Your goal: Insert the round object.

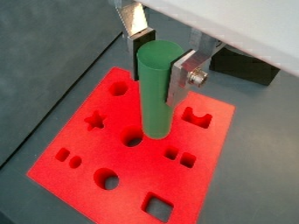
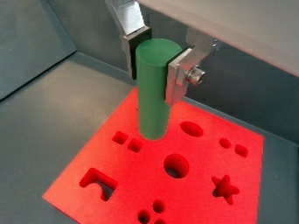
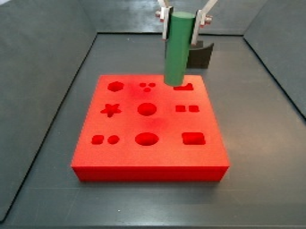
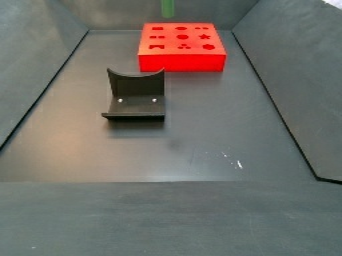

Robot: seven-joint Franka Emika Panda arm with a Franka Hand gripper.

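Side view: pincer (image 3: pixel 181 14) grasping upright green peg (image 3: pixel 178 49) above red block (image 3: pixel 149 123); dark grey floor (image 4: pixel 187 150).

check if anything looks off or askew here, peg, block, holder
Nothing stands out. The gripper holds the green peg upright above the red block, its lower end clear of the holes in both wrist views. The block lies flat and undamaged. The dark grey holder sits empty on the floor, apart from the block.

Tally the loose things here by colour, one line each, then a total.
Green: 1, the round peg, held upright in the tool above the block.
Red: 1, the block with shaped holes.
Dark grey: 1, the U-shaped holder on the floor.
Total: 3
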